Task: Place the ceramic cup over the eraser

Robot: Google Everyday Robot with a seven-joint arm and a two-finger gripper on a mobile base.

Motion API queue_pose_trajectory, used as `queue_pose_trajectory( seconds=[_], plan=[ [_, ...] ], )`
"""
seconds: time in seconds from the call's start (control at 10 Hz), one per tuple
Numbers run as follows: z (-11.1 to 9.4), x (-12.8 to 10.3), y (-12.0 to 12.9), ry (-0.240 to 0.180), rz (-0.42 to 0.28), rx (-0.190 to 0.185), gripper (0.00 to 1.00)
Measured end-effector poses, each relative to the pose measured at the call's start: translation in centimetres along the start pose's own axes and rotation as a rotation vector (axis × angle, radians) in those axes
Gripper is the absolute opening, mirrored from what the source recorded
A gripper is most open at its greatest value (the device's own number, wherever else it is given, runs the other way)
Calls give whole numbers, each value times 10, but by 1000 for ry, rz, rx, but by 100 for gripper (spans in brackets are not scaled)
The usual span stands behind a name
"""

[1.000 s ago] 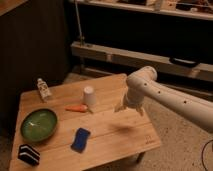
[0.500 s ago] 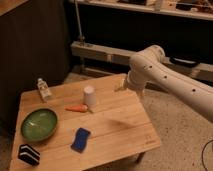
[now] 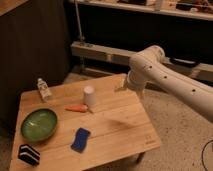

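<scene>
The white ceramic cup [image 3: 89, 96] stands upright near the middle back of the wooden table [image 3: 125, 125]. The black eraser with white stripes [image 3: 29, 154] lies at the table's front left corner, far from the cup. My gripper [image 3: 123, 88] hangs at the end of the white arm [image 3: 160, 75], above the table's back right edge and to the right of the cup. It is mostly hidden behind the arm's wrist and holds nothing that I can see.
A green bowl [image 3: 39, 124] sits at the left. A blue sponge-like pad [image 3: 80, 139] lies in front of the cup. An orange carrot [image 3: 77, 108] lies next to the cup. A small clear bottle [image 3: 44, 89] stands at the back left. A dark cabinet stands behind.
The arm has lifted from low over the table's right side and drawn back toward the rear right edge. The objects on the table have not moved.
</scene>
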Motion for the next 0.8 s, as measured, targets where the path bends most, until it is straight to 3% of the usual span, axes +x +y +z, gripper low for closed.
queue_pose_trajectory(
  seconds=[0.3, 0.8],
  plan=[
    [5, -3, -18, -16, -30, 8, 80],
    [23, -10, -124, -56, -139, 35, 80]
  ],
)
